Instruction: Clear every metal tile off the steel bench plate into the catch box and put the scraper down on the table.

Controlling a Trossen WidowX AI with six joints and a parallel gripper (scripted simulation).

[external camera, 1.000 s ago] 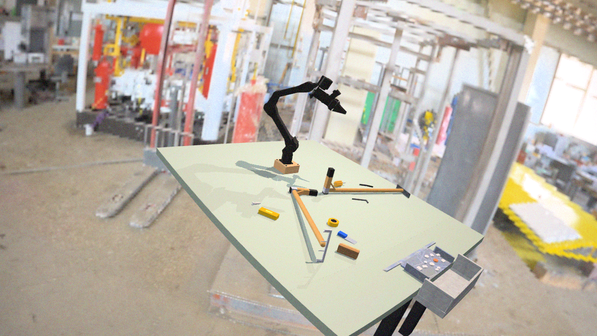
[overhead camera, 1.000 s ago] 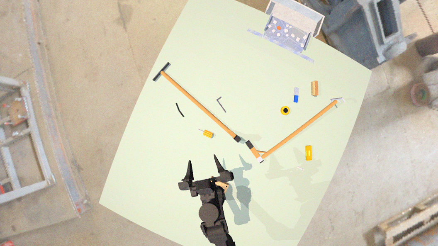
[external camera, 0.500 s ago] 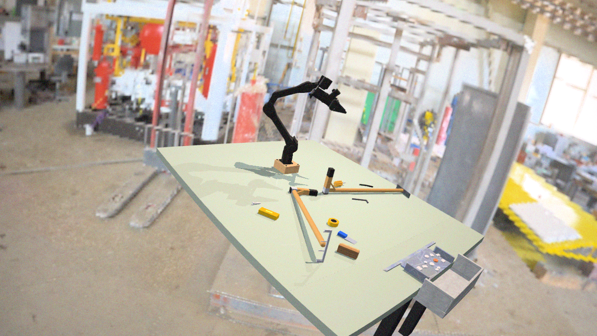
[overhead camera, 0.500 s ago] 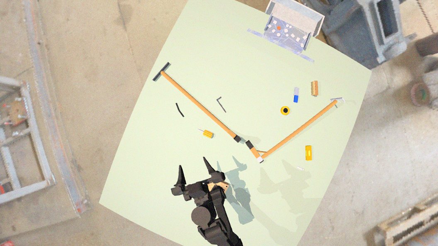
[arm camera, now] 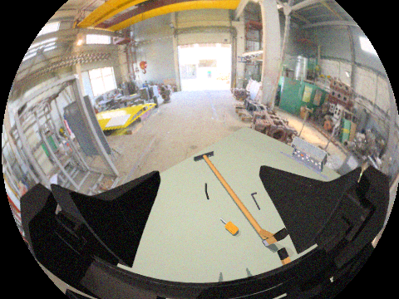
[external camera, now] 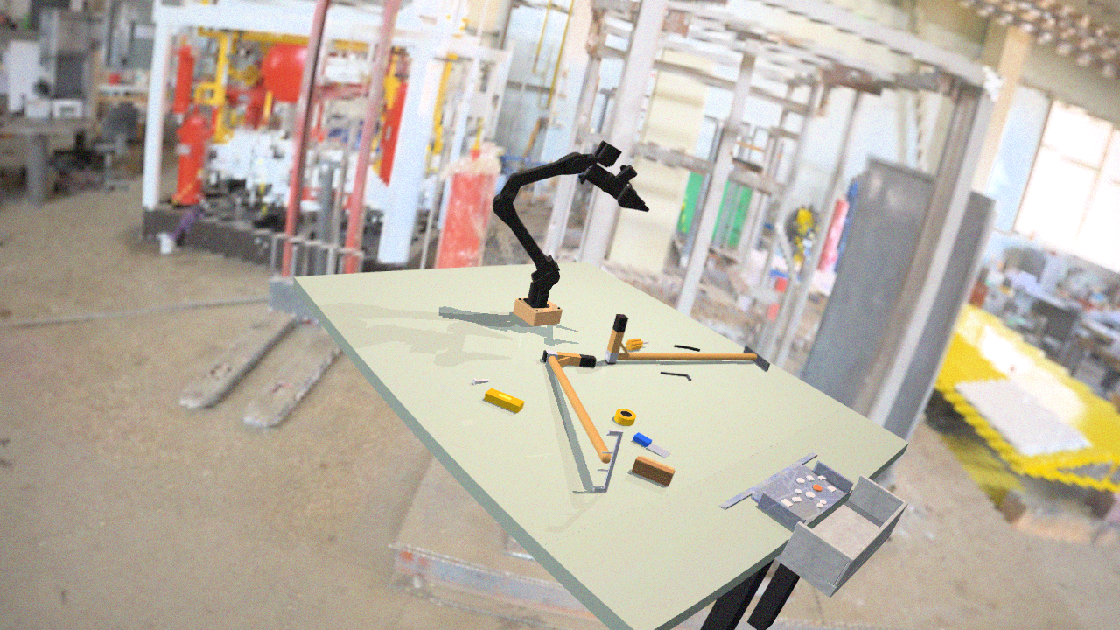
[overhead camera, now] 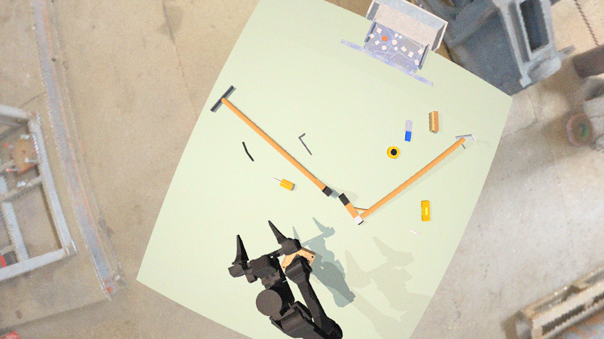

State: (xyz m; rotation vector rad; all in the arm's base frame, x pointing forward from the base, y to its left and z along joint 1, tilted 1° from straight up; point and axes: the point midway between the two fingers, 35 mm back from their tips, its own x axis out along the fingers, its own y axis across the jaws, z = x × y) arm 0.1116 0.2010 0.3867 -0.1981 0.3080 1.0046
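The long scraper lies on the table at the left in the top view, dark flat blade at the far end and black-topped grip standing up at the near end. My gripper is open and empty, high above the table near the arm's base, short of the scraper's grip. The steel bench plate carries several pale tiles and an orange tile. The catch box adjoins its far end; no tile shows inside.
A second long-handled tool with a pronged metal head lies to the right. Around the tools are a screwdriver, a hex key, a tape roll, a wooden block and a yellow box.
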